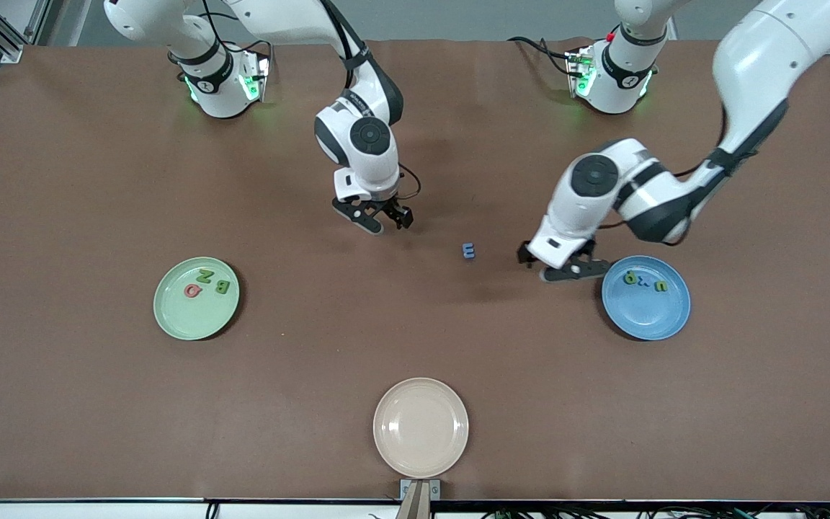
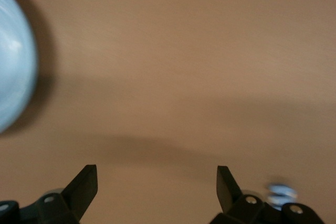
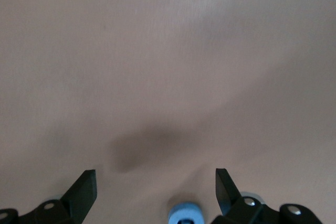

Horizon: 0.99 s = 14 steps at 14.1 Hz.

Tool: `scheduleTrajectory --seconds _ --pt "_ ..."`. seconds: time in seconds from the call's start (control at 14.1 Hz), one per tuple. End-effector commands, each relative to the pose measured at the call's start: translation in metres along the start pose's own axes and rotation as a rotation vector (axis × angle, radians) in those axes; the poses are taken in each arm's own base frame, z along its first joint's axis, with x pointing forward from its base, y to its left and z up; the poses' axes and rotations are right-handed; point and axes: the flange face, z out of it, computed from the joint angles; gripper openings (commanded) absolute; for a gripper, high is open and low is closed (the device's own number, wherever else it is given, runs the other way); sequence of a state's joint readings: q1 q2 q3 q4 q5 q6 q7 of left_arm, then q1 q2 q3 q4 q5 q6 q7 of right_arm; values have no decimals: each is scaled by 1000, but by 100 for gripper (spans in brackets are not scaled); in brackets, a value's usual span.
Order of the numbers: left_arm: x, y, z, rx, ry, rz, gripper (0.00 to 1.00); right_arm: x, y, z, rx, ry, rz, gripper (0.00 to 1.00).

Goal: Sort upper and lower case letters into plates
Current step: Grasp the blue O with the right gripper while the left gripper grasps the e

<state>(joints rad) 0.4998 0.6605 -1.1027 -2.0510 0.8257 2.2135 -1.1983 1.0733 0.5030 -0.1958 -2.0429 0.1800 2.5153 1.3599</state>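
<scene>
I see a bench (image 1: 98, 404) covered edge to edge in a brown mat, grey floor and aluminium framing past its corner at the right arm's end. Both arm bases stand along the edge farthest from the front camera.

Three plates: light green plate (image 1: 196, 298) toward the right arm's end, carrying three letters (image 1: 205, 283), two green, one pink. Blue plate (image 1: 645, 297) toward the left arm's end, small green letters (image 1: 644, 280) in it. Cream plate (image 1: 421, 427) at the edge nearest the camera.

Left pincer (image 1: 560, 264) released, nothing held, well above the mat beside the blue plate's rim. Right pincer (image 1: 380, 219) released, nothing held, over mid-bench.

Blue letter (image 1: 468, 251) lies on the mat between the two pincers.
</scene>
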Motion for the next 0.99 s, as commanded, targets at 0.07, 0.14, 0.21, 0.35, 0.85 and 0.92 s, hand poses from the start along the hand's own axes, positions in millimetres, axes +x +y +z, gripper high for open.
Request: scheduleTrajectory --seconds 0.07,0.14,0.21,0.35,0.85,0.92 --pt "-21 58 16 27 -38 -56 100 -18 16 8 27 8 15 98" --pt "-27 69 22 36 -42 -64 100 -26 20 12 25 10 2 97" --pt "-33 80 28 46 -41 -69 100 -30 22 14 25 11 -3 96" --pt "-38 93 37 41 -46 -79 100 -34 24 17 28 12 1 93" --pt "-51 109 63 -44 -79 -63 100 -53 25 17 23 11 -16 68" --pt "-55 113 65 -53 -75 -56 100 -55 26 18 22 11 -19 61"
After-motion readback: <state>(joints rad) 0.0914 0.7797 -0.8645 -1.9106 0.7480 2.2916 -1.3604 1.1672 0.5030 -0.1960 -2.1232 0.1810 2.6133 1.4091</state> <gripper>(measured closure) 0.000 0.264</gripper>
